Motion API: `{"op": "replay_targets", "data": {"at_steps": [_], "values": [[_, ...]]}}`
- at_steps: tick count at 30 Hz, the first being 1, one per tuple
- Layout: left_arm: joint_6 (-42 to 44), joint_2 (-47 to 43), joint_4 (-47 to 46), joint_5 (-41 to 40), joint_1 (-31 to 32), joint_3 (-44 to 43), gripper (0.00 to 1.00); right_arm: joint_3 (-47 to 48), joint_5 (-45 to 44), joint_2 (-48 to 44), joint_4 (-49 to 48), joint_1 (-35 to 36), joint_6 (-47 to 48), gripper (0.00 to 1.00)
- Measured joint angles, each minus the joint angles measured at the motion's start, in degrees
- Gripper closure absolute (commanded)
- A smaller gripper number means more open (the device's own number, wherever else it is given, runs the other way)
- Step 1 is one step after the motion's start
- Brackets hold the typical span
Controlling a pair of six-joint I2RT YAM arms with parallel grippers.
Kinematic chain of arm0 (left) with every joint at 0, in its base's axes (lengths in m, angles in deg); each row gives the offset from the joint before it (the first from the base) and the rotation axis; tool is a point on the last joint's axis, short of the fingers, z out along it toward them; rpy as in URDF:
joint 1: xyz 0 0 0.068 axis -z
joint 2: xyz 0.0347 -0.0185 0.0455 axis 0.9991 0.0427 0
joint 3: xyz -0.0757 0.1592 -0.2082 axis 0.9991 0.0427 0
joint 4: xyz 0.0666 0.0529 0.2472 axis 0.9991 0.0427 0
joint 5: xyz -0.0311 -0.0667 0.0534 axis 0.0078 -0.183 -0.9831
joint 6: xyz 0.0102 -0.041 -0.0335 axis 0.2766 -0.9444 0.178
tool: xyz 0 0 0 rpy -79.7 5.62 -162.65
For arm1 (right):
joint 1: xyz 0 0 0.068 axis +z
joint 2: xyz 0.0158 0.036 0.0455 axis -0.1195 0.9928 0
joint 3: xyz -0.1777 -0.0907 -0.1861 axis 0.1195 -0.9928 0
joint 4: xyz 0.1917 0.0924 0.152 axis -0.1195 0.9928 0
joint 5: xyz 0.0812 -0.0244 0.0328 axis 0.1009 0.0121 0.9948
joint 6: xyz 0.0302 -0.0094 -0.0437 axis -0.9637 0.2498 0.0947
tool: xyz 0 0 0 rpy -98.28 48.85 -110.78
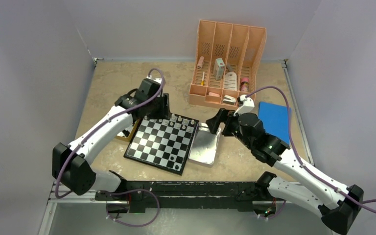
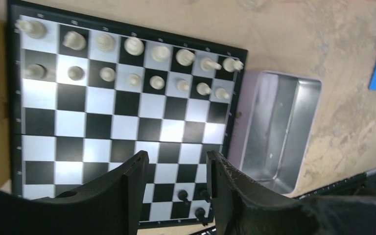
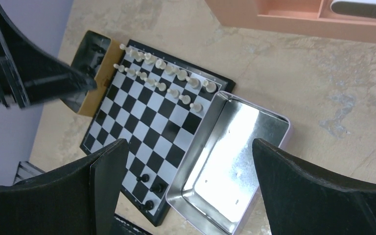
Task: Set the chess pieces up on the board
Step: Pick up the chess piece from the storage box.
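I see board (image 2: 103,127) under left gripper (image 2: 177,159), half open, empty; right gripper (image 3: 190,147) wide open, empty. White pieces (image 2: 134,46) far rows, black pieces (image 2: 182,195) near-right corner.

Tan table (image 1: 112,83) carries: board (image 1: 161,144); tray (image 1: 205,147) just beside its right edge; box (image 1: 129,132) at its left; orange rack (image 1: 227,63) behind; blue pad (image 1: 274,117) right.

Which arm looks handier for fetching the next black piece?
Left, probably. The left gripper hangs open and empty by the board, nearest the gold box at its left edge. The right gripper hovers over the tin, which looks empty.
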Motion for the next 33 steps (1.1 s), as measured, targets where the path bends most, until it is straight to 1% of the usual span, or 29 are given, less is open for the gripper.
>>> {"op": "replay_targets", "data": {"at_steps": [5, 7, 10, 18, 23, 29, 33], "values": [[3.02, 3.1, -0.13, 2.19, -10.16, -1.62, 0.61, -0.72, 1.14, 0.98, -0.2, 0.0, 0.92, 0.02], [3.74, 3.89, -0.44, 2.27, -14.23, -1.86, 0.62, -0.72, 1.18, 0.87, -0.92, 0.0, 1.03, 0.02], [4.31, 4.5, -0.87, 1.81, -18.64, -2.01, 0.63, -0.76, 1.51, 0.76, -1.99, 0.0, 1.38, 0.02], [5.84, 8.41, -1.88, -0.55, -24.65, -5.95, 0.66, -1.57, 4.04, 0.02, -5.29, 0.0, 2.49, 0.02], [6.34, 10.8, -3.45, -1.36, -29.97, -5.99, 0.67, -1.57, 4.44, 0.02, -6.36, 0.0, 2.8, 0.02], [6.4, 13.09, -5.51, 1.22, -35.74, -4.83, 0.68, -1.6, 5.25, 0.02, -6.97, 0.0, 2.82, 0.02], [6.82, 15.26, -6.01, 2.14, -38.25, -3.37, 0.7, -1.6, 5.25, -0.02, -6.93, 0.0, 2.82, 0.02]]}}
